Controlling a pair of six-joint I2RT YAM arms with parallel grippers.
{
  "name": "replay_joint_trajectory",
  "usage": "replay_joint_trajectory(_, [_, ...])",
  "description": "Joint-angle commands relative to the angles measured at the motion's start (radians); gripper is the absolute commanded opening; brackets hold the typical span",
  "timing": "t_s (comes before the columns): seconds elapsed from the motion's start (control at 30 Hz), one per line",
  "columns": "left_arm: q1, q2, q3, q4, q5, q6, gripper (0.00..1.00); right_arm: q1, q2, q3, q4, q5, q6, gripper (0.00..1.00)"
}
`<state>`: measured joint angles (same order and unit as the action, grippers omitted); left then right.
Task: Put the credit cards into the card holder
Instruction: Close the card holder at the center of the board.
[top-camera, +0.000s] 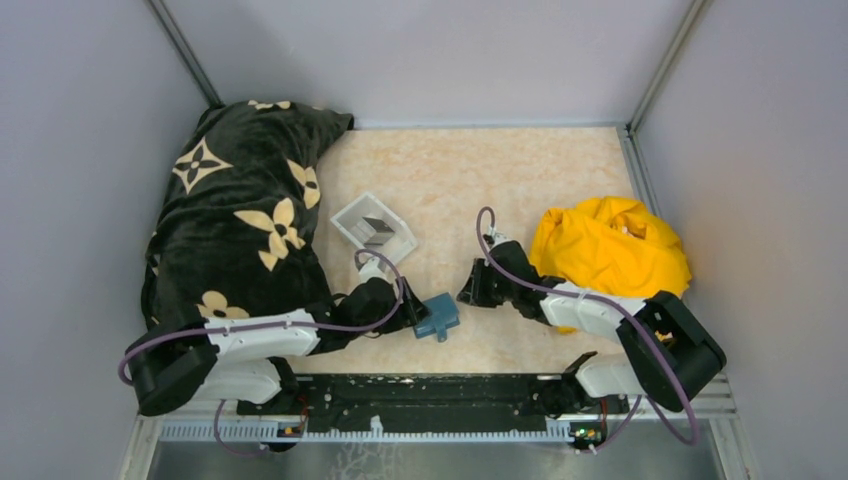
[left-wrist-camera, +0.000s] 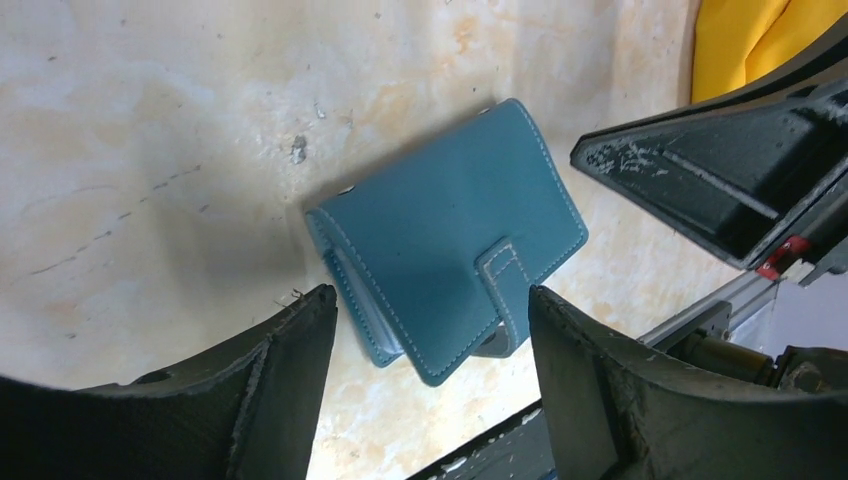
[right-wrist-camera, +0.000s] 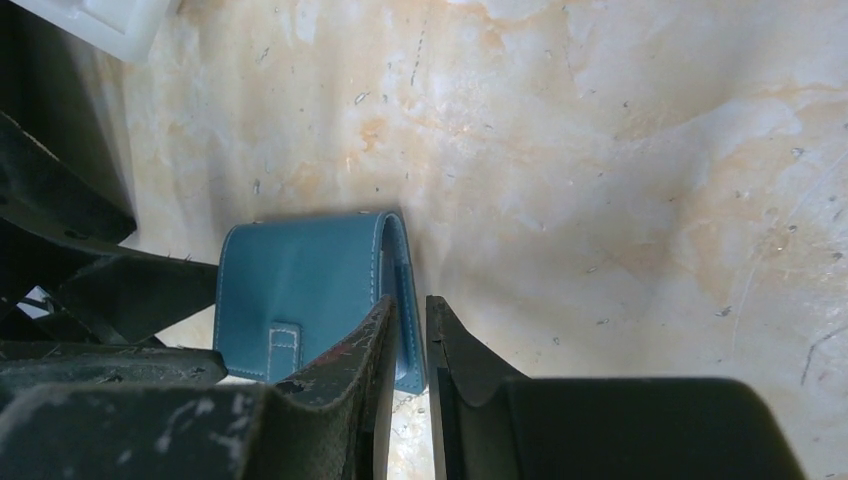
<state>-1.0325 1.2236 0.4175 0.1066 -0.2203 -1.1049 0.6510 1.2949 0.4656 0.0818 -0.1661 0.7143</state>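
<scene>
Card holder: the teal-blue stitched folding card holder (left-wrist-camera: 450, 260) lies folded shut on the marbled beige desk (top-camera: 520, 170). It is near the front edge, between the two arms. Its tab strap wraps over one edge, and pale inner leaves show at the open side.
Credit cards: one grey rectangular credit card (top-camera: 378, 230) rests inside the clear-white plastic tray (top-camera: 345, 213). The tray stands farther back and to the left, apart from the card holder.
Left gripper: the left gripper (top-camera: 418, 314) sits just beside the card holder's left side. Its jaws stand wide apart, and the wrist view shows the card holder framed between them. Whether either jaw touches it cannot be told.
Right gripper: the right gripper (right-wrist-camera: 410, 305) is near the card holder's right side. Its jaws are parted by a narrow slit, with nothing between them.
Surroundings: a black blanket with cream flower motifs (top-camera: 240, 220) is heaped at the left. A crumpled yellow cloth (top-camera: 610, 245) lies at the right, beside the right arm.
</scene>
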Motion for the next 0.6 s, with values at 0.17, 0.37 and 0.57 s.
replay_joint_trajectory(0.17, [-0.006, 0.132, 0.062, 0.103, 0.012, 0.022, 0.67, 0.024, -0.028, 0.001, 0.033, -0.017, -0.010, 0.18])
replay_joint_trajectory(0.37, [-0.003, 0.152, 0.063, 0.114, -0.047, 0.034, 0.35, 0.024, -0.047, -0.019, 0.028, -0.003, -0.008, 0.17])
replay_joint_trajectory(0.57, [0.026, 0.194, 0.063, 0.191, -0.057, 0.122, 0.21, 0.024, -0.089, -0.027, -0.014, 0.028, -0.020, 0.18])
